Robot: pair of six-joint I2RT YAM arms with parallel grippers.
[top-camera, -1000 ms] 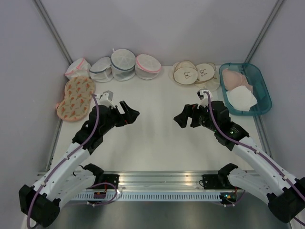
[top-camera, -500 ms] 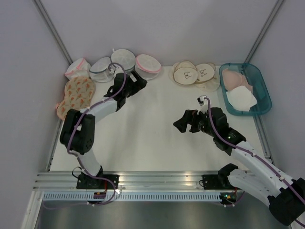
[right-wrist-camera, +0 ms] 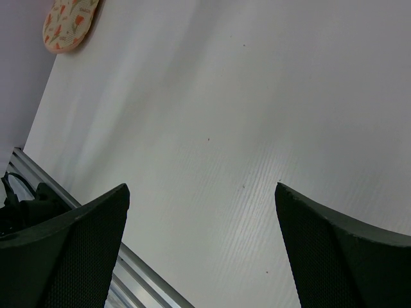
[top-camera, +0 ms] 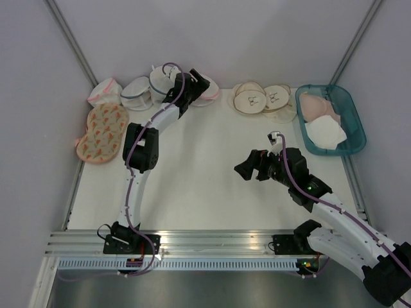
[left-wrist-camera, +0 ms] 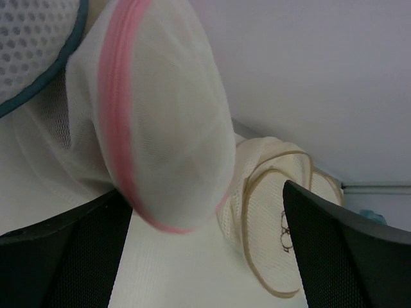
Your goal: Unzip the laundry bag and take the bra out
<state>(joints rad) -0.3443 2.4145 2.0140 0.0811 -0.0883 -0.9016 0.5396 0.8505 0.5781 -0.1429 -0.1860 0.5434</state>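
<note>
Pink-rim bag sits mid far edge and looks zipped. Left gripper is right at it, fingers spread wide and not touching. Suggest pinching the rim low, then dragging it clear: blue-rimmed bag crowds its left, beige bags just right. Right gripper hovers right of centre, fingers apart, empty.

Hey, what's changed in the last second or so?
The left hand swung from mid-table out to the far edge, right up to the laundry bag, open, gripping nothing. The right hand eased slightly back toward the near edge, open. Everything else stayed put.
</note>
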